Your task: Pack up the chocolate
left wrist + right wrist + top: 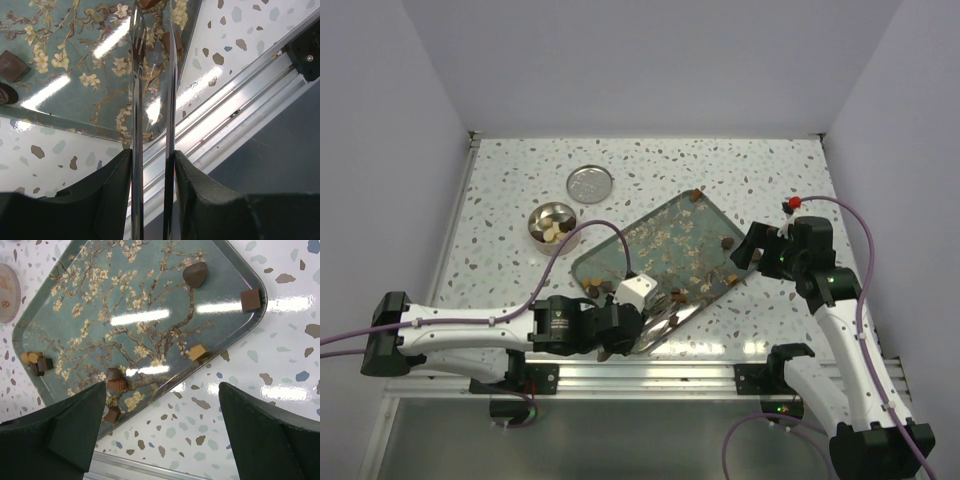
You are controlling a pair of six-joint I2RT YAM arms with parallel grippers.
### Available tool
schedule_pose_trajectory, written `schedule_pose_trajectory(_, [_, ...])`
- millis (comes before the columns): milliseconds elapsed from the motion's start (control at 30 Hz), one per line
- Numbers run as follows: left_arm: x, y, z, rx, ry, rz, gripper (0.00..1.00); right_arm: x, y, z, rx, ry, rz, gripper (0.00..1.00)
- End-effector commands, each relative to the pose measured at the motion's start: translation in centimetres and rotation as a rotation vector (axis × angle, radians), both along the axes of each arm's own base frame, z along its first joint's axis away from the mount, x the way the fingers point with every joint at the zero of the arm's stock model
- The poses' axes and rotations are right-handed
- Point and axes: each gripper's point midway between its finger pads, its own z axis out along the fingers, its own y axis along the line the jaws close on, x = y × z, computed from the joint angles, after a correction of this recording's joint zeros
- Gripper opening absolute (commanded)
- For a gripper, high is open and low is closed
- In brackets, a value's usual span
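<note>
Chocolate (195, 274): loose pieces scattered over the flowered tray (150, 295), several near its rim. More pieces lie in a small round tin (552, 222) on the table just off the tray's left corner, with a lid (590, 185) beside it. Left gripper (152, 172) is narrowed onto the tweezers (136, 100), whose tips are over the tray. Right gripper (161, 390) has its jaws wide and holds nothing, above the tray's edge.

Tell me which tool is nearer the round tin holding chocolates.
Left. The left tool, clamping tweezers, is at the tray's near edge, just this side of the tin. The right tool, open, is across the tray, at its right side.
</note>
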Motion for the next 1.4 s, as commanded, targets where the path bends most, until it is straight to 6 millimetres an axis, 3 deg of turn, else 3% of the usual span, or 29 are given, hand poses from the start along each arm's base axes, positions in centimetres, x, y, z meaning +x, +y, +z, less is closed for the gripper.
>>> schedule_pose_trajectory(0, [0.3,-1.1,0.6,-0.066,-0.013,0.028,0.43,-0.2,0.1,0.2,0.001,0.004,0.004,0.98])
schedule_pose_trajectory(500, [0.7,-2.6,-1.0,-0.016,-0.036,-0.008,0.45,-0.1,0.0,0.5,-0.007,0.005,0.006,0.98])
schedule_pose_trajectory(967, [3.1,-4.0,-0.5,-0.016,-0.073,-0.008,0.45,0.3,0.1,0.5,-0.012,0.013,0.021,0.98])
schedule_pose_trajectory(1133, [2.9,-4.7,-0.8,-0.018,-0.057,-0.029,0.45,0.5,0.2,0.6,-0.012,0.010,0.028,0.98])
schedule_pose_trajectory(1367, [2.5,-4.5,-0.8,-0.015,-0.041,-0.032,0.34,0.3,0.2,0.1,-0.015,0.016,0.030,0.98])
